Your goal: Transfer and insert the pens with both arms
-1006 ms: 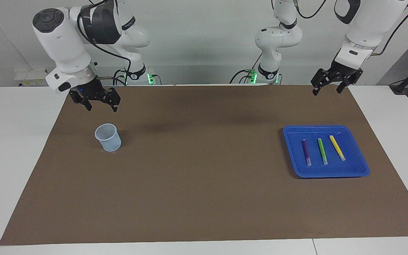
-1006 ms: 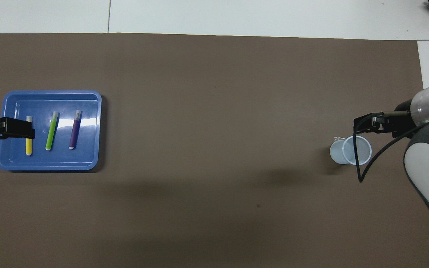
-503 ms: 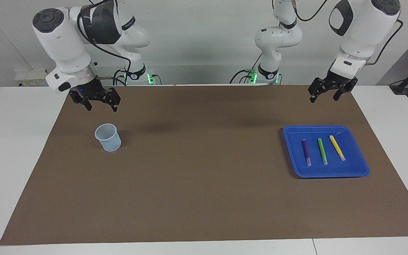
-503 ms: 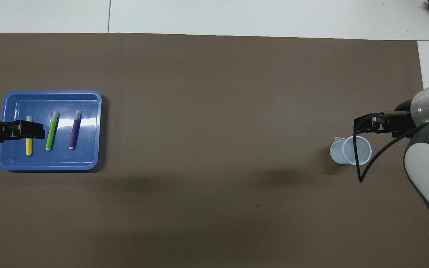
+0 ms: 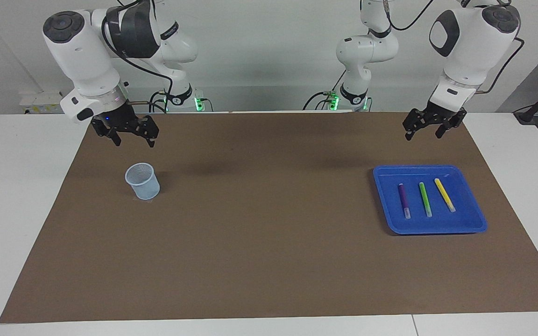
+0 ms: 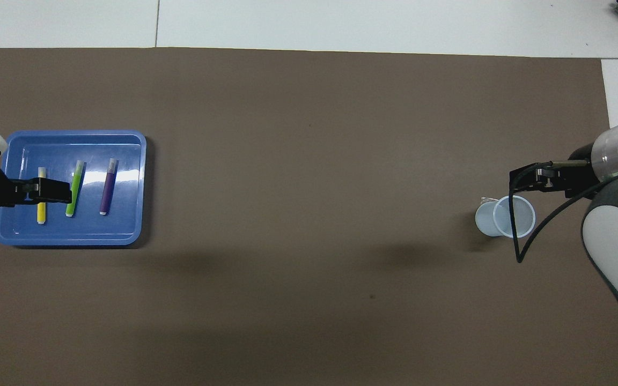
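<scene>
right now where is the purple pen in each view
Facing view: the purple pen lies in the blue tray, on the side toward the table's middle.
Overhead view: the same pen lies in the tray, beside the green pen.
Shared landmark: the blue tray.

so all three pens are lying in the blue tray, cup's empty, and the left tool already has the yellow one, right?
Not quite. The left tool is open and holds nothing; it hangs in the air above the blue tray. The yellow pen lies in the tray beside the green pen and purple pen, as the facing view shows. The cup is empty.
</scene>
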### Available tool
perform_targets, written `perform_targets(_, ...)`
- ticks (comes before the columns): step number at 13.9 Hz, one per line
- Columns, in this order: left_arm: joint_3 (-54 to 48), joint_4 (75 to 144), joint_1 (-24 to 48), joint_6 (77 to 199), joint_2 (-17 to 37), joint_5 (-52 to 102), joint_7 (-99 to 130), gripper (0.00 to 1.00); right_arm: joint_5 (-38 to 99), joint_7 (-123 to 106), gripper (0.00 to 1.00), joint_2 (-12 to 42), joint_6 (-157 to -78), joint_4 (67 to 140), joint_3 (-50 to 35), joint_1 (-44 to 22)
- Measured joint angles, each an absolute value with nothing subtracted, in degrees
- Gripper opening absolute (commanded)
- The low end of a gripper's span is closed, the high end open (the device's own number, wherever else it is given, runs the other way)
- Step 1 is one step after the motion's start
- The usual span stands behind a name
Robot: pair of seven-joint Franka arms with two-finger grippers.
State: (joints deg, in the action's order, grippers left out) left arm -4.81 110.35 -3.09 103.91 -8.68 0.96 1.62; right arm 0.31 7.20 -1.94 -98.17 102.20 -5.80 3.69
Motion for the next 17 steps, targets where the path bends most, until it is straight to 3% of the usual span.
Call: perform_targets(17,-5.0,105.4,-3.1,99.6,-8.9,1.0,1.5,1.00,0.3,7.2,1.00,-2.0,-98.2,102.1,-6.1,3.3)
